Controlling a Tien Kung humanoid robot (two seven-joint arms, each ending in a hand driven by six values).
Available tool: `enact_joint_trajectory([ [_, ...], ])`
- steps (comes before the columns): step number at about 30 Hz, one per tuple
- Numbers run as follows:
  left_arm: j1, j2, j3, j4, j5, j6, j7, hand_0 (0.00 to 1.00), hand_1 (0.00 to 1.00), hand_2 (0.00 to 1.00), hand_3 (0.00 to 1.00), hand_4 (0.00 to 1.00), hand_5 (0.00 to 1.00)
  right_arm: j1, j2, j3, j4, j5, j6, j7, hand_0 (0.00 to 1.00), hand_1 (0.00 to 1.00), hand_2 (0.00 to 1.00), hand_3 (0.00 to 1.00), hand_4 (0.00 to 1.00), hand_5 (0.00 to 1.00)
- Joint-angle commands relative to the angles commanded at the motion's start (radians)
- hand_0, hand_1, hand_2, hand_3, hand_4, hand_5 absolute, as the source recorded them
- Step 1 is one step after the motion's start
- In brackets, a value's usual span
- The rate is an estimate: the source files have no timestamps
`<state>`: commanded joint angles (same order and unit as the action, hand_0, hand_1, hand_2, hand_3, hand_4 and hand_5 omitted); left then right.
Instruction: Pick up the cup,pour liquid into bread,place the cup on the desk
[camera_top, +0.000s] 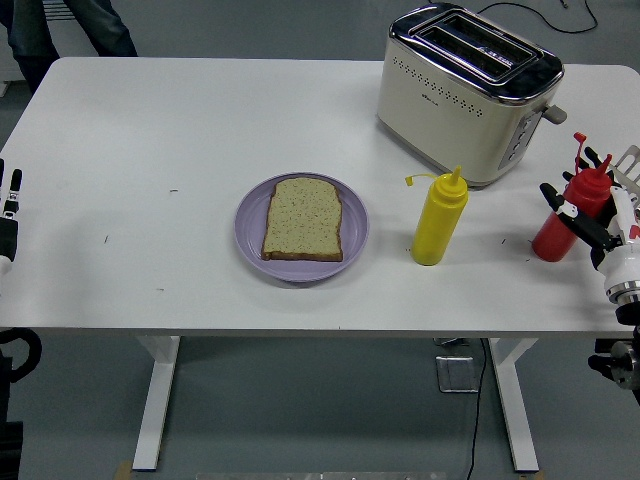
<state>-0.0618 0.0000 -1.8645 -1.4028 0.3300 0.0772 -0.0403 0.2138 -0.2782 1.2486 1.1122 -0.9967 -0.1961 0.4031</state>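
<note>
On the table (180, 130), near centre, a purple plate (250, 235) carries one slice of bread (303, 218), lying flat. Right of the plate, apart from it, a yellow bottle (439, 218) stands upright with its cap hanging off the nozzle. Behind that bottle, toward the far right corner, sits a cream and chrome toaster (465, 88), slots up. At the right edge of the table is a red bottle (562, 228), the only vessel at the working hand, standing upright with its cap dangling at the top. Right hand (590, 215): black fingers (556, 195) wrap around the red bottle's upper body, opening to release it; the white wrist extends toward the lower right corner. The bottle base touches the table. A metal slotted utensil (628, 165) shows partly at the right edge, just behind the hand. Left hand (8, 215): at the left picture edge, beside the table edge, fingers pointing up, straight and holding nothing. At the far left corner, a person's legs (60, 25) stand behind the table
</note>
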Motion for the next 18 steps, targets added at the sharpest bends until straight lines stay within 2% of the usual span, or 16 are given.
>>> enact_joint_trajectory([
  [10, -0.004, 0.0, 0.0, -0.001, 0.001, 0.001, 0.0, 0.79, 0.754, 0.749, 0.685, 0.566, 0.998, -0.079, -0.035, 0.13, 0.182, -0.012, -0.001, -0.015, 0.971, 0.913, 0.994, 0.998, 0.967, 0.318],
  [15, -0.006, 0.0, 0.001, -0.002, 0.001, 0.0, 0.0, 0.79, 0.754, 0.749, 0.685, 0.566, 0.998, -0.089, -0.047, 0.191, 0.237, -0.009, -0.001, -0.026, 0.971, 0.913, 0.994, 0.998, 0.967, 0.318],
  [18, -0.007, 0.0, 0.002, -0.002, 0.0, 0.0, 0.0, 0.789, 0.754, 0.749, 0.684, 0.566, 0.998, -0.091, -0.057, 0.242, 0.284, 0.016, 0.016, -0.039, 0.971, 0.912, 0.993, 0.998, 0.964, 0.302],
])
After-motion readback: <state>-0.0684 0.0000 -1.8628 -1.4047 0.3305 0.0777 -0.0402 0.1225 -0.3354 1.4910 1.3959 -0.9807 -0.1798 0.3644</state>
